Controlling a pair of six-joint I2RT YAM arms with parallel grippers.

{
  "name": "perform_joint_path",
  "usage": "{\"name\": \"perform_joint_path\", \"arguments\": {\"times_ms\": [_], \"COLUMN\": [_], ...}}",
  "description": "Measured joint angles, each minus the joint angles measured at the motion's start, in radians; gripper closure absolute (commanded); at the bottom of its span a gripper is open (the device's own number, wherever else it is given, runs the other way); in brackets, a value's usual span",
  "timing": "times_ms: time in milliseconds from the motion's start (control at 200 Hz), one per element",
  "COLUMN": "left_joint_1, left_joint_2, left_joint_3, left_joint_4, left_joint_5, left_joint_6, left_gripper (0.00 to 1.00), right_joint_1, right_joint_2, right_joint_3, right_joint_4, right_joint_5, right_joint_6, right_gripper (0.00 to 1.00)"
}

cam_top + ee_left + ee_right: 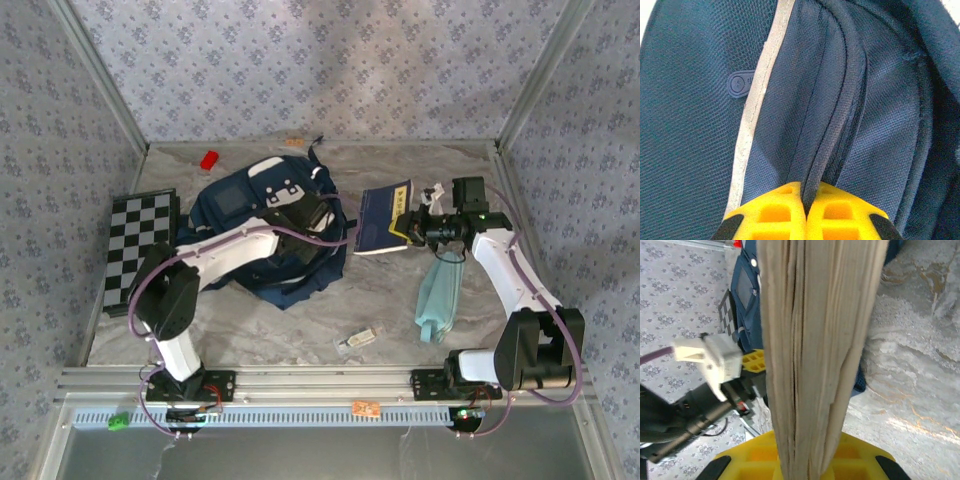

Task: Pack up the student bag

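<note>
Pinching student bag (690, 125) fold in left gripper (806, 202), likely holding mouth open; clamping book (815, 340) in right gripper (805, 467) for loading.

The left pincer (312, 216) rests on the student bag (250, 200); the right pincer (412, 226) clamps a blue book (380, 222) just beside it.

Lit brightly and evenly from above, with soft, faint shadows beside the student bag (235, 200) and mild glare on the marbled table (300, 320). Sharp on the fabric weave in the left wrist view, dim toward the right edge. Slightly blurred on the close book (815, 340) in the right wrist view, table washed out behind.
</note>
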Motion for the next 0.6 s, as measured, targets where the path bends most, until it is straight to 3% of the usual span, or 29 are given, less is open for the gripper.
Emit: {"name": "perform_joint_path", "arguments": {"times_ms": [330, 600], "left_joint_1": [0.085, 0.192], "left_joint_2": [-0.120, -0.185], "left_joint_3": [0.123, 0.165], "left_joint_4": [-0.074, -0.074], "left_joint_5": [-0.003, 0.125], "left_joint_6": [-0.038, -0.099], "left_gripper": [1.00, 1.00], "right_joint_1": [0.069, 0.281], "right_joint_2": [0.000, 0.022], "right_joint_3": [0.015, 0.015], "right_joint_4": [-0.129, -0.013], "right_joint_5": [0.004, -0.004], "right_joint_6": [-0.042, 0.059], "right_gripper": [1.00, 1.00]}}
